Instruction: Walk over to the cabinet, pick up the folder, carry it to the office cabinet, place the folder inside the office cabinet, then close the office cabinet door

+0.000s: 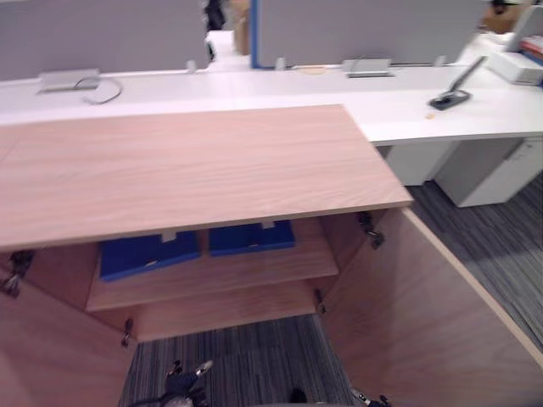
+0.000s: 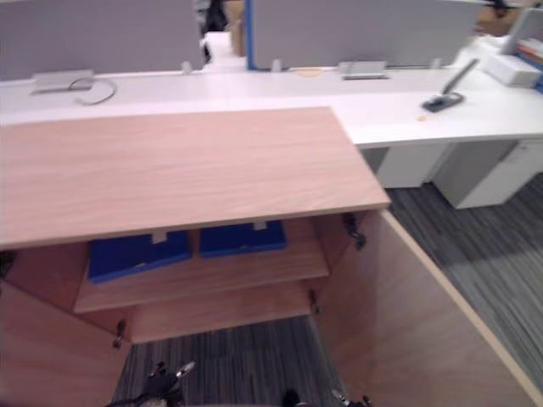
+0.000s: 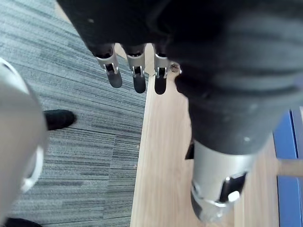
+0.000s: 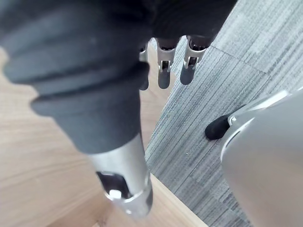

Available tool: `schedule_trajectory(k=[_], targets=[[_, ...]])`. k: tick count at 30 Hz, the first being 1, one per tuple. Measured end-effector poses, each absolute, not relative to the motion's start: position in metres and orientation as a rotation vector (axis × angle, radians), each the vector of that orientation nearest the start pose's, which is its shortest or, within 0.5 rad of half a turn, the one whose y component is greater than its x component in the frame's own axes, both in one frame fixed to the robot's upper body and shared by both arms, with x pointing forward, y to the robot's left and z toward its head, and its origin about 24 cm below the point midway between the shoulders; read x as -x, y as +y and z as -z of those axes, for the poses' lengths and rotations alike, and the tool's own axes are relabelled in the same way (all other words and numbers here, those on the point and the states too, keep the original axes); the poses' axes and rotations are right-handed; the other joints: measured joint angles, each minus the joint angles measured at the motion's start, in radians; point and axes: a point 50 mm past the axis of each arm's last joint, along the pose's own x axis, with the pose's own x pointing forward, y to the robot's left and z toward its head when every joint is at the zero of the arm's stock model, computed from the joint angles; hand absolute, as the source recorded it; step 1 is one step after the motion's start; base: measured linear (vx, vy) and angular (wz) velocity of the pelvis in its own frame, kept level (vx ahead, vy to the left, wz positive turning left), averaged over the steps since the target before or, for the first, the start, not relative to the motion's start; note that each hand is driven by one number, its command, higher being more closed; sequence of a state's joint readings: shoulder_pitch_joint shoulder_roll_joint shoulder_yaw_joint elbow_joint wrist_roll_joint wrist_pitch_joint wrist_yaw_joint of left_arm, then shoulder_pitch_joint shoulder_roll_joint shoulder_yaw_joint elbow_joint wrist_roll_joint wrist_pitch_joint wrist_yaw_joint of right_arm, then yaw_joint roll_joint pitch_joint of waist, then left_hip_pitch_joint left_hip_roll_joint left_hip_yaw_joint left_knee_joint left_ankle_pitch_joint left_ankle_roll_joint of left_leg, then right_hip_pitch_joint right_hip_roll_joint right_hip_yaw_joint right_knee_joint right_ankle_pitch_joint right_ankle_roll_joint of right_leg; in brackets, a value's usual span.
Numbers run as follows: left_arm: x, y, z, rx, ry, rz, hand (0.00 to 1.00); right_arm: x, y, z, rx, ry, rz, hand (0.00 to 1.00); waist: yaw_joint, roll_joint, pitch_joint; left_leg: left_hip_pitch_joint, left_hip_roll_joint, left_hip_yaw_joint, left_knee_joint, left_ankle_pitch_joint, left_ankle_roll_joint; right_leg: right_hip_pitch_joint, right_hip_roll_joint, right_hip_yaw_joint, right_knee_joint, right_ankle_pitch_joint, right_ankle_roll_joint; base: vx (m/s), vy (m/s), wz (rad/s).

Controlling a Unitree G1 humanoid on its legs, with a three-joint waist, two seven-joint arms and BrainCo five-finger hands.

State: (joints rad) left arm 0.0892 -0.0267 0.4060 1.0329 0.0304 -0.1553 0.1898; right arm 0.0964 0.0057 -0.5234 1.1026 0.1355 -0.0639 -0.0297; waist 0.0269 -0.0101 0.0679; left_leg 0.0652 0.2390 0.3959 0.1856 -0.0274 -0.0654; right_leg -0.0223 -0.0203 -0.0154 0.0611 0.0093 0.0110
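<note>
Hanging low in front of the office cabinet (image 1: 187, 165), the left hand (image 3: 136, 75) and the right hand (image 4: 163, 71) both had straight, relaxed fingers and held nothing. Just beyond them, the cabinet's left door (image 1: 51, 356) and right door (image 1: 424, 314) stood wide open. That made two doors, neither yet closed. On the one shelf (image 1: 212, 284) inside lay two blue folders side by side, a left folder (image 1: 144, 254) and a right folder (image 1: 250, 237). Which was the task's own could not be told. Judging by that, carrying and placing looked done and only the door closing remained. A white desk (image 1: 407, 102) ran along the far side.
</note>
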Motion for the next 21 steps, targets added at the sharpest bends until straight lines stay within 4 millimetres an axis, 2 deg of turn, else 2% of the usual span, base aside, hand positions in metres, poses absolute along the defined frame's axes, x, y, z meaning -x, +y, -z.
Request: schedule_trajectory(k=[1, 2, 3, 6, 8, 9, 12, 16, 18, 19, 20, 21], targets=[[-0.09, 0.2, 0.157, 0.096, 0.984, -0.558, 0.0, -0.062, -0.214, 0.167, -0.338, 1.092, 0.609, 0.0, 0.009, 0.021, -0.01, -0.016, -0.022, -0.159, 0.049, -0.059, 0.005, -0.011, 0.009, 0.046, 0.001, 0.007, 0.004, -0.04, 0.067, -1.44], [-0.085, 0.194, 0.16, 0.105, 1.002, -0.547, 0.0, -0.061, -0.219, 0.167, -0.309, 1.103, 0.596, 0.0, 0.02, 0.056, -0.03, -0.011, -0.033, -0.277, 0.06, -0.11, -0.008, -0.027, 0.034, 0.097, 0.001, 0.017, 0.007, -0.05, 0.18, -1.59], [-0.082, 0.187, 0.162, 0.11, 1.021, -0.53, 0.0, -0.064, -0.222, 0.165, -0.295, 1.089, 0.594, 0.0, 0.01, 0.074, -0.042, 0.003, -0.031, -0.343, 0.044, -0.136, -0.025, -0.039, 0.05, 0.132, -0.001, 0.021, 0.012, -0.05, 0.201, -1.26], [-0.095, 0.182, 0.16, 0.096, 0.995, -0.479, 0.0, -0.069, -0.221, 0.164, -0.272, 1.08, 0.571, 0.0, -0.019, 0.075, -0.043, 0.03, -0.045, -0.307, -0.019, -0.165, -0.056, -0.081, 0.051, 0.177, 0.001, 0.052, 0.049, -0.06, 0.199, -0.58], [-0.1, 0.187, 0.158, 0.089, 0.974, -0.484, 0.0, -0.072, -0.214, 0.165, -0.286, 1.078, 0.567, 0.0, -0.009, 0.045, -0.026, 0.046, -0.079, -0.249, -0.033, -0.159, -0.046, -0.102, 0.03, 0.231, 0.017, 0.063, 0.065, -0.12, 0.216, -0.67], [-0.097, 0.189, 0.158, 0.085, 0.978, -0.486, 0.0, -0.075, -0.211, 0.165, -0.29, 1.07, 0.569, 0.0, -0.012, 0.039, -0.022, 0.062, -0.095, -0.225, -0.045, -0.155, -0.036, -0.102, 0.014, 0.247, 0.019, 0.065, 0.069, -0.11, 0.175, -0.58], [-0.096, 0.188, 0.158, 0.09, 0.981, -0.483, 0.0, -0.075, -0.21, 0.164, -0.303, 1.058, 0.59, 0.0, -0.018, 0.035, -0.013, 0.094, -0.131, -0.186, -0.053, -0.155, -0.022, -0.101, -0.018, 0.268, 0.044, 0.061, 0.075, -0.07, 0.159, -0.3], [-0.091, 0.191, 0.159, 0.107, 0.981, -0.506, 0.0, -0.081, -0.207, 0.162, -0.328, 1.022, 0.597, 0.0, -0.015, 0.026, 0.017, 0.128, -0.149, -0.153, -0.058, -0.157, -0.009, -0.111, -0.028, 0.268, 0.103, 0.044, 0.097, -0.08, 0.079, -0.25], [-0.089, 0.191, 0.159, 0.122, 0.978, -0.525, 0.0, -0.083, -0.208, 0.16, -0.333, 1.001, 0.605, 0.0, -0.005, 0.025, 0.023, 0.134, -0.151, -0.116, -0.056, -0.158, -0.004, -0.157, -0.057, 0.183, 0.184, -0.002, 0.071, -0.08, 0.025, -0.34], [-0.09, 0.192, 0.157, 0.14, 0.957, -0.545, 0.0, -0.086, -0.208, 0.158, -0.344, 0.981, 0.613, 0.0, -0.002, 0.02, 0.046, 0.159, -0.156, -0.089, -0.056, -0.159, -0.002, -0.175, -0.124, 0.018, 0.253, -0.033, 0.042, -0.01, 0.031, -0.51], [-0.091, 0.192, 0.156, 0.151, 0.946, -0.557, 0.0, -0.086, -0.21, 0.157, -0.358, 0.966, 0.626, 0.0, -0.003, 0.017, 0.051, 0.182, -0.151, -0.061, -0.053, -0.164, -0.004, -0.173, -0.19, -0.135, 0.287, -0.044, 0.03, 0.02, 0.02, -0.55], [-0.089, 0.193, 0.156, 0.152, 0.95, -0.56, 0.0, -0.086, -0.21, 0.157, -0.356, 0.961, 0.63, 0.0, -0.002, 0.018, 0.05, 0.188, -0.144, -0.05, -0.049, -0.168, -0.007, -0.17, -0.214, -0.2, 0.301, -0.049, 0.021, 0.06, -0.026, -0.65]])
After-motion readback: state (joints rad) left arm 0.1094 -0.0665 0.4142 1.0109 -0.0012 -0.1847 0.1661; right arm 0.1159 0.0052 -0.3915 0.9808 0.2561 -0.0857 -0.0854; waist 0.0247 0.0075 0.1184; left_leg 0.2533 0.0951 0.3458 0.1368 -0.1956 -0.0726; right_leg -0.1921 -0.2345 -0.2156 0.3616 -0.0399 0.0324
